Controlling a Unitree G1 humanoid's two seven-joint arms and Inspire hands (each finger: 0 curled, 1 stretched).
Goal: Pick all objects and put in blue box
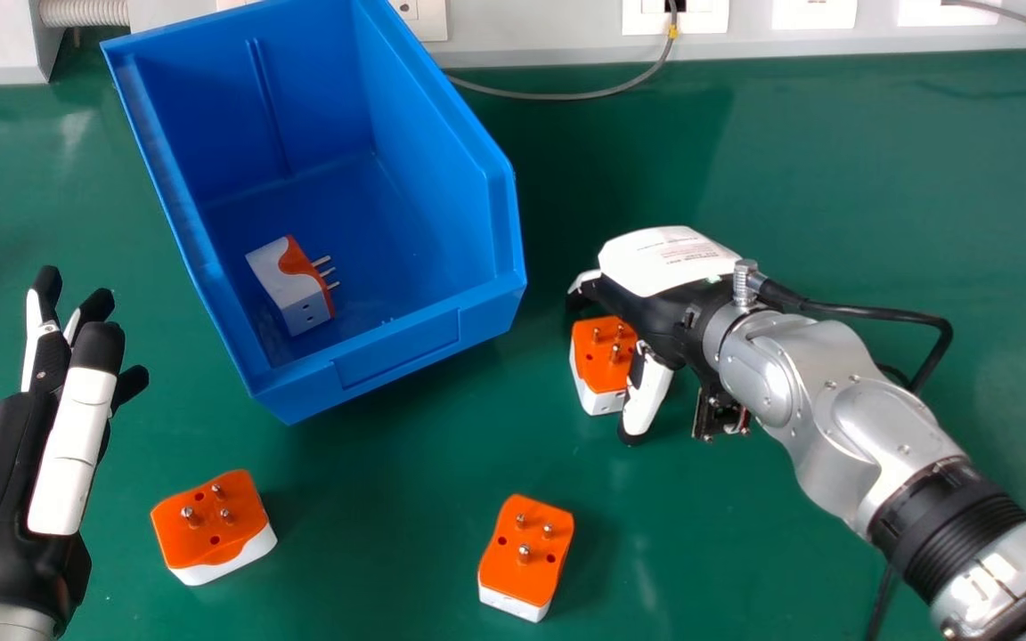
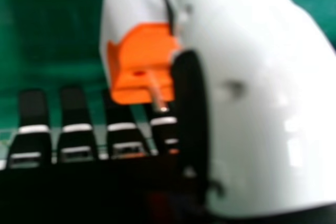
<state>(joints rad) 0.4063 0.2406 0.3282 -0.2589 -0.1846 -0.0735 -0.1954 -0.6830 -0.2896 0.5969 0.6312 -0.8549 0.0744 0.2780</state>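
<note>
My right hand [image 1: 669, 267] is over an orange and white plug adapter [image 1: 602, 356], its thumb on the near side and its straight, relaxed fingers at the far side. In the right hand view this adapter [image 2: 142, 56] lies between the thumb and fingers of the right hand [image 2: 76, 124]. Whether they touch it is unclear. Two more adapters rest pins up on the table, one at the left [image 1: 212, 521] and one at the near middle [image 1: 526, 552]. Another adapter [image 1: 295, 285] lies inside the blue box [image 1: 397, 352]. My left hand [image 1: 23, 454] is open and empty at the left edge.
The green table [image 1: 798, 187] extends right of the box. A grey cable [image 1: 566, 94] runs along its back edge, below white wall sockets [image 1: 814, 12]. A black cable [image 1: 869, 313] loops beside my right wrist.
</note>
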